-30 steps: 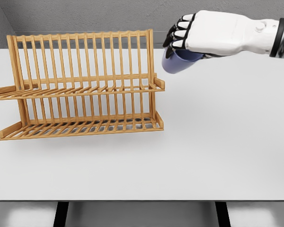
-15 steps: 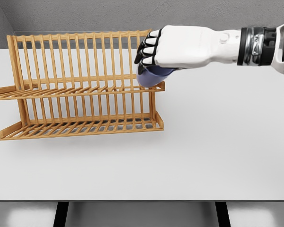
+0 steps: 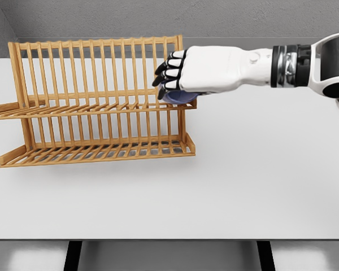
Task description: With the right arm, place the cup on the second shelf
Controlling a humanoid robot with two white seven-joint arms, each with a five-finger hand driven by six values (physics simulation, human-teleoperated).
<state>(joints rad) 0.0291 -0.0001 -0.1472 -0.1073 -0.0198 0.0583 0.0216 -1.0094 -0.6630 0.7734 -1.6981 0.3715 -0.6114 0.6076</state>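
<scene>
Head view: the right robot hand (image 3: 178, 76) reaches in from the right side of the picture, its white forearm stretched level above the counter (image 3: 260, 169). The dark-tipped fingers (image 3: 168, 66) are curled over a blue cup (image 3: 179, 97), which the hand grips from above. Only the cup's lower edge shows under the palm, so its exact tilt cannot be told.

The cup sits at the right end of a wooden dish rack (image 3: 96, 101), right at the upper shelf (image 3: 90, 108). It appears to touch or nearly touch the shelf's slats, close to the rack's right end rail. The lower shelf (image 3: 96, 151) lies directly below, closer to the counter.

To finish well, the hand likely needs to settle the cup fully onto the upper slats, a little further in from the rack's right end, so the base rests on wood and not over the edge. The fingers should then loosen slowly and lift straight up, clear of the rack's upright bars, so the cup is not dragged or tipped. A cup left too near the end rail could roll off toward the counter.

Counted: one robot hand in view, one cup, one dish rack with two shelves, one counter. The left arm does not show.
</scene>
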